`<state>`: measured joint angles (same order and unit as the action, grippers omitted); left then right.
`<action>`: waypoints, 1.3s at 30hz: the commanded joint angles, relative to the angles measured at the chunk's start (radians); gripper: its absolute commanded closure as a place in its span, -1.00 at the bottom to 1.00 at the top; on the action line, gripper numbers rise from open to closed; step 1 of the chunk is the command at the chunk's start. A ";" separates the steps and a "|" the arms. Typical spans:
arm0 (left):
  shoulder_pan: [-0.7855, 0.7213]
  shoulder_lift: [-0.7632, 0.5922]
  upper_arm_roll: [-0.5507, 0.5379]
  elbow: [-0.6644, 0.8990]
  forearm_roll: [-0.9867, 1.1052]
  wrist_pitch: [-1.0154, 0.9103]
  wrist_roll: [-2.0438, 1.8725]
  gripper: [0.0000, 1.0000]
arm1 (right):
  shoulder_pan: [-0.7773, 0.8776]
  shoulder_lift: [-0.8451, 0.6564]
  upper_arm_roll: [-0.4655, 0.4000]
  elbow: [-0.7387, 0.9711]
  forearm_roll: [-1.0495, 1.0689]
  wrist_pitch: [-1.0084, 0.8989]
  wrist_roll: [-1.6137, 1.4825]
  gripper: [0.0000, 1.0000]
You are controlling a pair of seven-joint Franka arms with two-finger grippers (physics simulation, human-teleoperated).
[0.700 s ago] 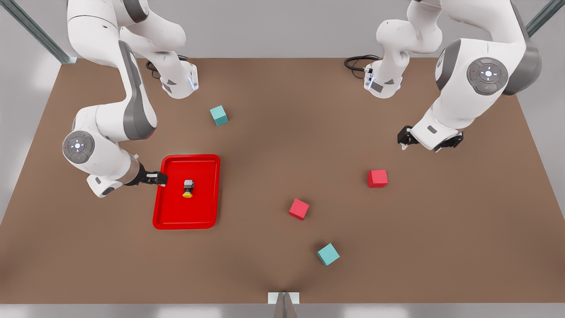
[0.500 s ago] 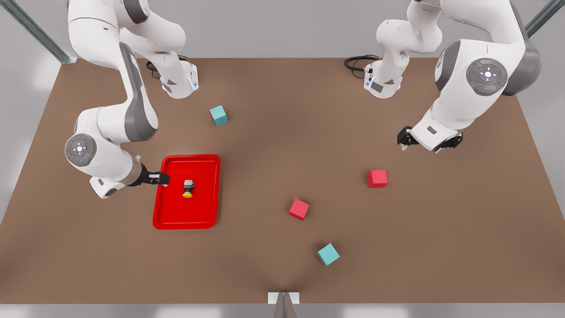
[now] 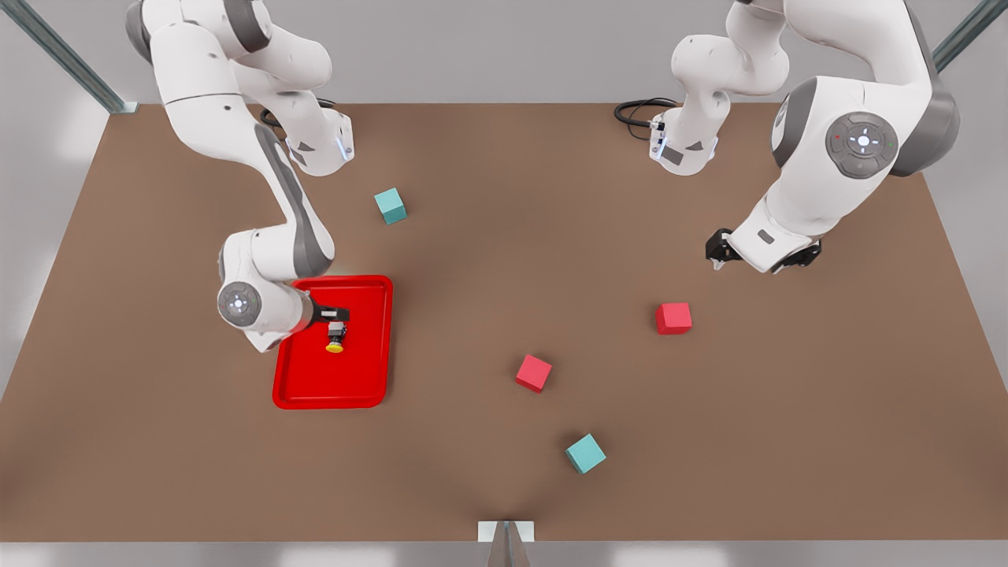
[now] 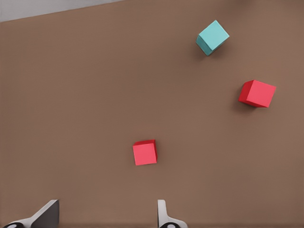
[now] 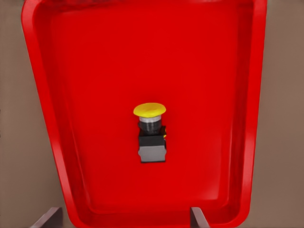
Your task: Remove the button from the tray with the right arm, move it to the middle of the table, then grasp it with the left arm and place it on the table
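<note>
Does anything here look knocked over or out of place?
The button lies tipped on its side in the tray, yellow cap pointing sideways rather than up. The right claw, open, is above it. The cubes sit scattered but flat on the table.

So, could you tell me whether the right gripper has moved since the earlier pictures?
Yes. The right gripper has moved toward the front view's right, from the rim of the tray to over the button, which has stayed put.

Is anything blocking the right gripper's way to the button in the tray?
Nothing visible. The button lies alone on its side in the tray, and the open right gripper hangs directly over it.
</note>
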<state>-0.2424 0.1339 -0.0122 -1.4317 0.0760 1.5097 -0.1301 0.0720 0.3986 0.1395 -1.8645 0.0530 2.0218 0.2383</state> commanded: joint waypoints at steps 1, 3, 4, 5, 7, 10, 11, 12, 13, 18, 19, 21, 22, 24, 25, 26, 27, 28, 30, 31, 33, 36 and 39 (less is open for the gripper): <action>0.000 0.000 0.000 -0.001 0.001 0.000 -0.006 -1.00 | -0.003 0.058 0.000 0.037 -0.001 0.224 0.111 -1.00; 0.002 0.001 0.000 -0.003 0.001 0.001 -0.006 -1.00 | -0.006 0.123 0.000 0.094 -0.001 0.278 0.108 -1.00; 0.002 0.001 0.000 -0.003 0.001 0.003 -0.006 -1.00 | 0.002 0.124 0.000 0.093 -0.001 0.285 0.110 -1.00; 0.002 0.004 0.000 -0.003 0.001 0.003 -0.006 -1.00 | 0.002 0.123 -0.001 0.085 -0.001 0.288 0.110 -1.00; 0.002 0.006 0.000 -0.003 0.001 0.004 -0.006 -1.00 | 0.003 0.115 0.000 0.015 -0.002 0.311 0.099 -1.00; 0.000 0.007 0.000 -0.004 0.001 0.003 -0.006 -1.00 | -0.011 0.118 0.000 -0.004 -0.091 0.314 0.085 -1.00; 0.000 0.009 0.000 -0.004 0.001 0.004 -0.006 -1.00 | -0.015 0.121 -0.001 -0.004 -0.091 0.314 0.084 -1.00; 0.000 0.012 0.000 -0.004 0.001 0.004 -0.006 -1.00 | -0.020 0.123 -0.001 -0.008 -0.091 0.314 0.084 -1.00; 0.000 0.013 0.000 -0.004 0.001 0.004 -0.006 -1.00 | -0.031 0.123 -0.001 -0.012 -0.093 0.305 0.082 -1.00; 0.000 0.015 -0.002 -0.013 0.002 0.004 -0.006 -1.00 | -0.028 0.128 -0.001 -0.065 -0.094 0.304 0.081 -1.00; 0.000 0.015 -0.002 -0.013 0.002 0.004 -0.006 -1.00 | -0.028 0.135 -0.001 -0.067 -0.094 0.304 0.081 -1.00; 0.000 0.015 -0.002 -0.015 0.004 0.004 -0.006 -1.00 | -0.018 0.128 -0.001 -0.096 -0.094 0.305 0.085 -1.00; 0.000 0.019 -0.002 -0.015 0.004 0.004 -0.006 -1.00 | -0.017 0.097 0.000 -0.154 -0.094 0.308 0.088 -1.00; 0.000 0.019 -0.002 -0.015 0.004 0.004 -0.008 -1.00 | -0.017 0.062 0.000 -0.183 -0.094 0.310 0.090 -1.00; 0.000 0.021 -0.002 -0.015 0.004 0.006 -0.006 -1.00 | -0.017 0.063 0.000 -0.182 -0.094 0.313 0.090 -1.00; 0.002 0.021 -0.002 -0.015 0.004 0.006 -0.006 -1.00 | -0.020 0.065 -0.001 -0.179 -0.094 0.314 0.090 -1.00; 0.002 0.021 -0.002 -0.015 0.004 0.006 -0.006 -1.00 | -0.026 0.066 -0.001 -0.174 -0.094 0.318 0.088 -1.00; 0.000 0.023 -0.002 -0.015 0.004 0.006 -0.006 -1.00 | -0.026 0.071 -0.001 -0.174 -0.094 0.325 0.088 -1.00; 0.002 0.023 -0.002 -0.015 0.004 0.006 -0.006 -1.00 | -0.026 0.089 -0.001 -0.171 -0.094 0.336 0.085 -1.00; 0.002 0.023 -0.002 -0.015 0.002 0.006 -0.006 -1.00 | -0.025 0.101 -0.001 -0.170 -0.094 0.336 0.085 -1.00; 0.000 0.023 -0.002 -0.015 0.004 0.006 -0.006 -1.00 | -0.020 0.114 -0.001 -0.170 -0.094 0.342 0.095 -1.00; 0.000 0.023 -0.003 -0.015 0.002 0.004 -0.006 -1.00 | -0.017 0.115 0.000 -0.159 -0.091 0.342 0.098 -0.99; 0.002 0.024 -0.003 -0.015 0.002 0.003 -0.006 -1.00 | -0.017 0.118 0.000 -0.160 -0.090 0.341 0.098 -0.02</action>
<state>-0.2417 0.1587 -0.0145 -1.4470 0.0782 1.5144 -0.1357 0.0552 0.5164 0.1395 -2.0247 -0.0385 2.3585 0.3226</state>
